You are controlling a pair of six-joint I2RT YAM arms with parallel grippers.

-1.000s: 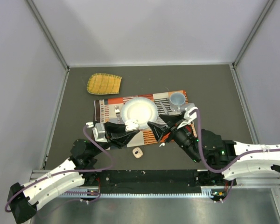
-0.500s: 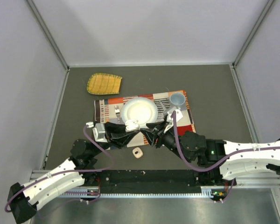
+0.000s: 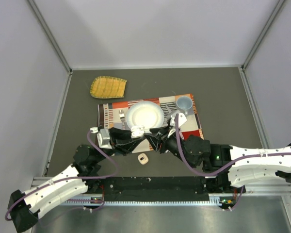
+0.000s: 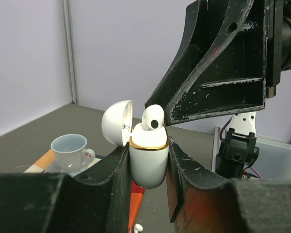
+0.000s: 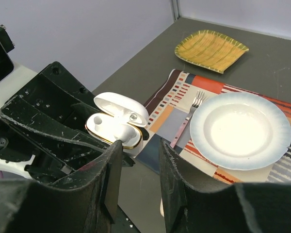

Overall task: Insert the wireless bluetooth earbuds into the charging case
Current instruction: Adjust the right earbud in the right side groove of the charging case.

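Right gripper (image 3: 153,140) moved in; earbud (image 4: 153,118) upright, stem down in case (image 4: 148,165).

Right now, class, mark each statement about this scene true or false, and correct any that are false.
1. The left hand grips the charging case, whose lid is open. True.
2. The fork lies on the plate. False: it lies on the placemat, beside the plate.
3. An earbud sticks up from the case's top. True.
4. The yellow dish sits on the placemat. False: it sits on the table, beyond the placemat.
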